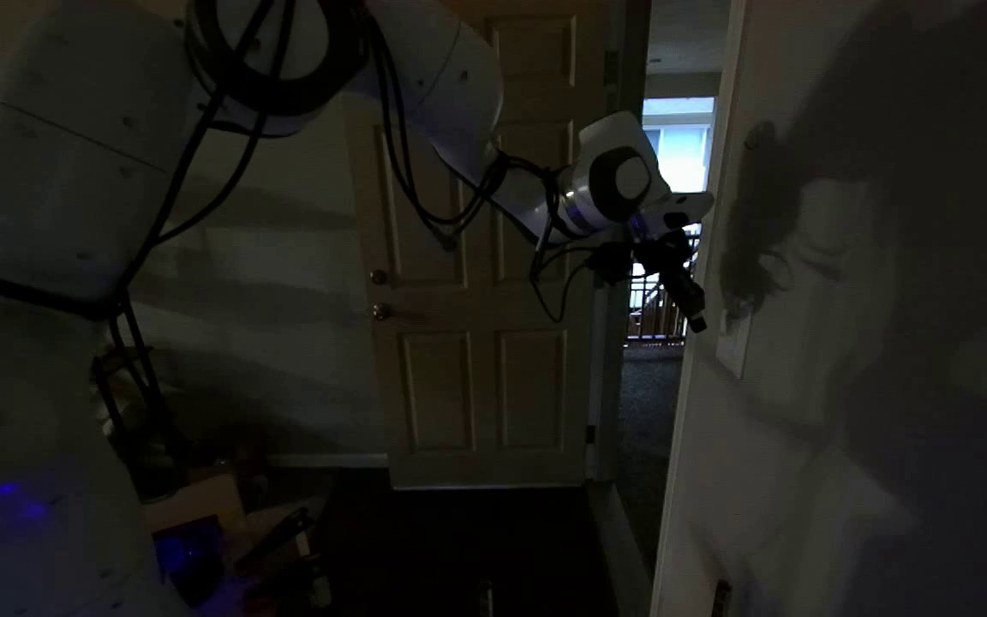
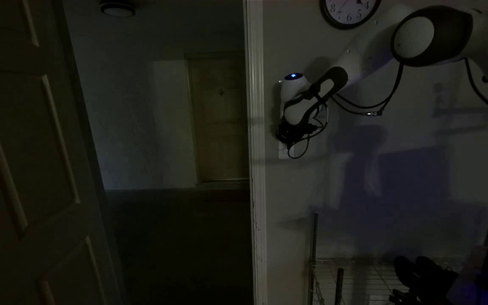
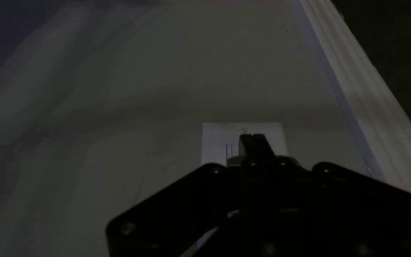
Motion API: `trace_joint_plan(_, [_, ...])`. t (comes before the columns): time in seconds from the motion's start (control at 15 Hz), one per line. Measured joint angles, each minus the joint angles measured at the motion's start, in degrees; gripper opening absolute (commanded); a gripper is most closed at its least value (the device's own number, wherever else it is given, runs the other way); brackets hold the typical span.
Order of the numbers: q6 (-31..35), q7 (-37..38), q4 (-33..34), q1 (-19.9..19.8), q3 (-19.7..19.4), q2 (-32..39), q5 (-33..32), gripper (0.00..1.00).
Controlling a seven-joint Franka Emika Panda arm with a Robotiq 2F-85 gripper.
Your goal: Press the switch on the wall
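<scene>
The switch is a pale upright plate with a rocker. It shows on the wall (image 1: pixel 802 531) in an exterior view (image 1: pixel 735 350). The black gripper partly covers the switch in another exterior view (image 2: pixel 283 153) and in the wrist view (image 3: pixel 213 142). My gripper (image 3: pixel 253 135) is shut and empty, its two fingertips side by side. In the wrist view the tips lie over the upper part of the plate, just below its top screw. In an exterior view the tips (image 1: pixel 698 326) point down toward the wall, with a small gap seen between them and the plate.
A door frame (image 2: pixel 257 190) runs upright close beside the switch, with an open doorway past it. A panelled door (image 1: pixel 485 300) stands behind the arm. A clock (image 2: pixel 349 12) hangs above the arm. A wire rack (image 2: pixel 350 271) stands low by the wall. Cables loop from the wrist.
</scene>
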Motion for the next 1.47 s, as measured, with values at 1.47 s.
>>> trace_joint_plan(1.47, [0.0,-8.7,8.7,0.0,-2.3,6.5,0.0,0.03])
